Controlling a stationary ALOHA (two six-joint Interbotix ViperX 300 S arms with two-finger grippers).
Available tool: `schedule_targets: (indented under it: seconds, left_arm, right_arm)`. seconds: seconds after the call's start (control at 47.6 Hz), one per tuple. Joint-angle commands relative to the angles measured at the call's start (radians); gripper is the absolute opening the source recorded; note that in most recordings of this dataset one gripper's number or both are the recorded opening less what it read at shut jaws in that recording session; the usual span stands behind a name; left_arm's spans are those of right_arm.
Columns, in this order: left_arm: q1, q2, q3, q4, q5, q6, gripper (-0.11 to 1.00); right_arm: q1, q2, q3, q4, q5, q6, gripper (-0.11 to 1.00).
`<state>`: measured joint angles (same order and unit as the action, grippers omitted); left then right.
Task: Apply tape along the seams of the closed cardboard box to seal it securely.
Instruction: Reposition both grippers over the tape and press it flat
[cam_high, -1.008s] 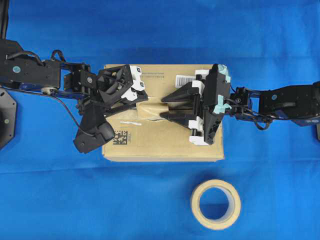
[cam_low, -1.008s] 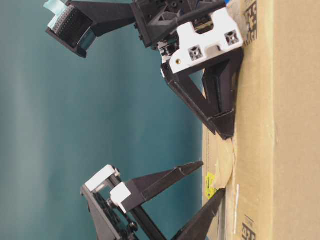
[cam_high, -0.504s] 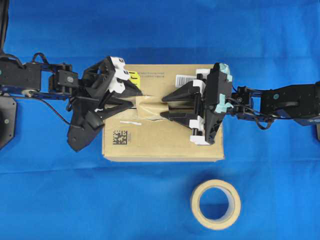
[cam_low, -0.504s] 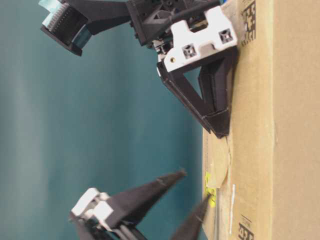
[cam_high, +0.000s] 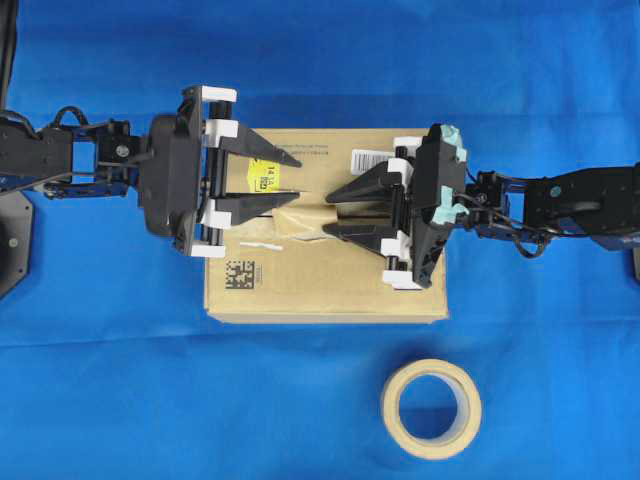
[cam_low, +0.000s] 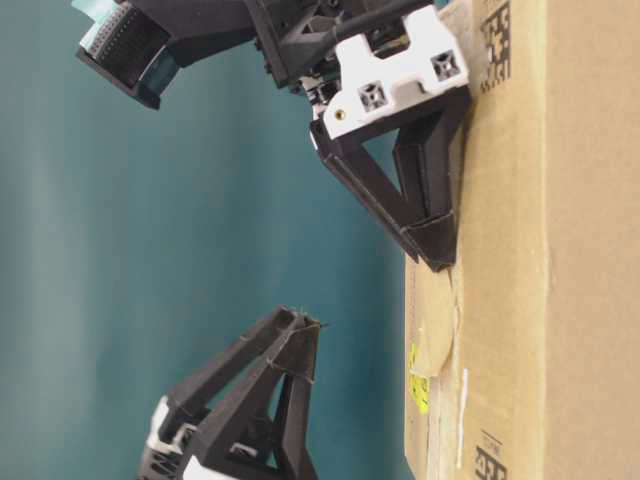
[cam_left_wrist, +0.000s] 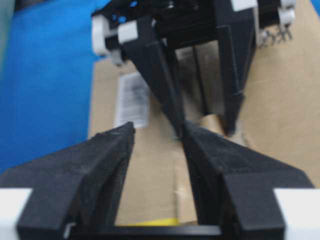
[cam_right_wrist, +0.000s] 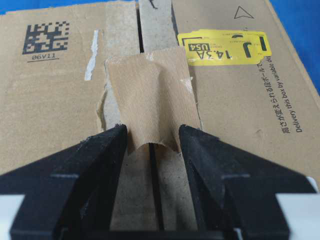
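Tape (cam_right_wrist: 147, 105) hides a short stretch of the seam (cam_right_wrist: 140, 35); right pincer (cam_right_wrist: 152, 137) straddles its edge.

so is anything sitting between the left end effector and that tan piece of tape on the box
Nothing visible. The left end effector hangs with open fingers just off the near end of the tan-brown rectangular tape piece on the brown cardboard box; only bare cardboard and a yellow sticker lie between.

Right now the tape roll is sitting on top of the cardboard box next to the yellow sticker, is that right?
Not quite. The tape roll lies on the blue table, apart from the cardboard box. The overhead view shows it. The yellow sticker is on the box top.
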<state>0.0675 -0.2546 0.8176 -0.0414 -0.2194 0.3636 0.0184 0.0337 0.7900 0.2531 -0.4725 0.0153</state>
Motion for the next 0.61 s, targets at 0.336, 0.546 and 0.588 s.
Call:
schedule_targets:
  seconds: [0.336, 0.546, 0.588]
  left_arm:
    - [-0.002, -0.005, 0.021, 0.002, -0.043, -0.21, 0.24]
    - [-0.011, 0.017, 0.044, 0.0, -0.083, -0.225, 0.19]
    - [-0.017, 0.025, 0.048, 0.0, -0.092, -0.23, 0.17]
  right_arm:
    - [-0.014, -0.219, -0.008, -0.017, 0.083, -0.035, 0.5]
    - [-0.032, -0.186, -0.034, -0.018, 0.086, -0.04, 0.48]
    - [-0.031, -0.172, -0.041, -0.02, 0.087, -0.041, 0.46]
